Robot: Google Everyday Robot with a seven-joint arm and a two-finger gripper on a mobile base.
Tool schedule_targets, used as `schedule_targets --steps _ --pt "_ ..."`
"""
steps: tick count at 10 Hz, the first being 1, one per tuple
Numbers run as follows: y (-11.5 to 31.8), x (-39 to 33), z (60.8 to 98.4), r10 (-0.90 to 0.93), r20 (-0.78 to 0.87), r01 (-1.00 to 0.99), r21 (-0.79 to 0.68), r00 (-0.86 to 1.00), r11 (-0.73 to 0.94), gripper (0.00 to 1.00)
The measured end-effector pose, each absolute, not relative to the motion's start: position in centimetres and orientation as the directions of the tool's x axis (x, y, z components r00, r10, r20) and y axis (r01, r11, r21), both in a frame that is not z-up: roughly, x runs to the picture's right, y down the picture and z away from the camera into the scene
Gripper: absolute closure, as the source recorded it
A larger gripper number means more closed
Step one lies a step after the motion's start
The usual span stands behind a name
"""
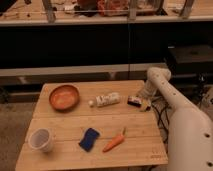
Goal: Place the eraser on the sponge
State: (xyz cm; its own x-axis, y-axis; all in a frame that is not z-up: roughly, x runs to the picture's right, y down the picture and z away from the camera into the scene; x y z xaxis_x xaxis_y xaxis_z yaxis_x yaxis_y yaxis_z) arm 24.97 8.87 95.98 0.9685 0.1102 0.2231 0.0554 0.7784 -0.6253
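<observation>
The eraser (134, 102), a small dark block with a tan end, lies near the right edge of the wooden table (65, 125). My gripper (143, 99) reaches down from the white arm (165, 92) and sits right at the eraser's right end. Whether it touches the eraser I cannot tell. The blue sponge (89, 139) lies flat toward the table's front, well to the left of the gripper and closer to the camera.
An orange carrot (114, 142) lies just right of the sponge. A white packet (107, 99) lies left of the eraser, an orange bowl (64, 96) at the back left, a white cup (41, 139) at the front left. Dark shelving stands behind.
</observation>
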Motion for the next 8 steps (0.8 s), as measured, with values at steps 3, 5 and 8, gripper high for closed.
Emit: schedule_targets --steps 3,5,8 --pt "8.80 25.07 95.62 0.109 0.227 0.061 -0.631 0.968 0.773 0.84" --pt "8.60 25.03 95.54 0.105 0.226 0.063 -0.630 0.968 0.774 0.99" --pt "8.51 24.76 95.82 0.102 0.239 0.074 -0.630 0.966 0.773 1.00"
